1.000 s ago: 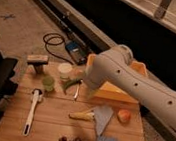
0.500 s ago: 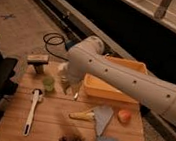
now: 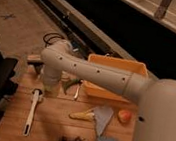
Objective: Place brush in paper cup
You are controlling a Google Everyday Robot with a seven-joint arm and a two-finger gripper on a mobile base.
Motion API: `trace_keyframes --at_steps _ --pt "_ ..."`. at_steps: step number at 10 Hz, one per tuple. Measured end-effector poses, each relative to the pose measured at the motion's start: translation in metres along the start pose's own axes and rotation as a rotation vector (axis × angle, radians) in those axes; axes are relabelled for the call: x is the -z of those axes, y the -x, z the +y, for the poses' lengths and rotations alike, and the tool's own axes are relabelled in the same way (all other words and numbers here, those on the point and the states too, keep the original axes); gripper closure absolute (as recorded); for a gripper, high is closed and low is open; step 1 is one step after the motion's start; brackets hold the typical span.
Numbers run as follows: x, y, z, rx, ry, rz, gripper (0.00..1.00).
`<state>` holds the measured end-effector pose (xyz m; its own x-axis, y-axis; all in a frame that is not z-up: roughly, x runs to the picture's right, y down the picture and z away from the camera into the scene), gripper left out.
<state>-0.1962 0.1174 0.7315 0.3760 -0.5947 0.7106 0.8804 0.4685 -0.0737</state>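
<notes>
Brush (image 3: 32, 110) is lying flat on tabletop (image 3: 51, 130). End effector (image 3: 51, 85) is hanging just beside brush head; cannot tell whether open or closed.

Single cam, set high at near right, looks down & left across wooden table (image 3: 52, 126), fairly close. Arm (image 3: 105, 78) fills right w/ gripper (image 3: 49, 89) over table's left side.

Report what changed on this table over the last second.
The arm swung toward the picture's left across the table; the claw now sits over the small green cup, partly hiding it. Nothing visibly grasped or released. The brush lies where it was, and the yellow tub too.
</notes>
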Motion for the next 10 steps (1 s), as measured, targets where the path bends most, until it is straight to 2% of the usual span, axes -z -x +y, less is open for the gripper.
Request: trace_keyframes --at_steps 1,5,7,9,10 --pt "-0.009 0.006 -0.002 0.013 0.008 -0.027 0.27" --pt "-0.009 0.005 -0.002 0.016 0.015 -0.027 0.27" --pt "-0.016 0.009 -0.011 0.064 0.067 -0.028 0.27" --pt "-0.044 0.019 -0.027 0.128 0.128 -0.065 0.27" --pt "-0.059 0.023 -0.030 0.155 0.147 -0.091 0.27"
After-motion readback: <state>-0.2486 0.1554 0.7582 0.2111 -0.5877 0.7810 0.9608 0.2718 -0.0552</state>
